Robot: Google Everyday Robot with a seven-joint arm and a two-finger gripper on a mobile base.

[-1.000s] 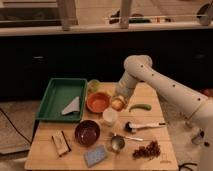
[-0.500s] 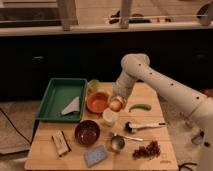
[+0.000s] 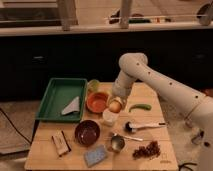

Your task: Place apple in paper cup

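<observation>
The apple [image 3: 116,105], yellow with an orange-red blush, sits at the tip of my gripper [image 3: 115,103], which is opening. The white arm reaches down to it from the right. The apple hangs just above and slightly right of the small white paper cup [image 3: 108,118], which stands upright on the wooden table [image 3: 165,157] in front of the orange bowl [image 3: 97,102]. The gripper's fingers are mostly hidden by the arm and the apple.
A green tray [image 3: 57,91] with a grey cloth [image 3: 72,106] is at the left. Around the cup are a dark red bowl [image 3: 87,132], a metal measuring cup [image 3: 117,143], a long spoon [image 3: 143,125], a green pod [image 3: 139,107], grapes [image 3: 147,150] and a blue sponge [image 3: 95,155].
The gripper with the apple has shifted slightly left and down, closer over the paper cup. Everything on the table stays where it was.
</observation>
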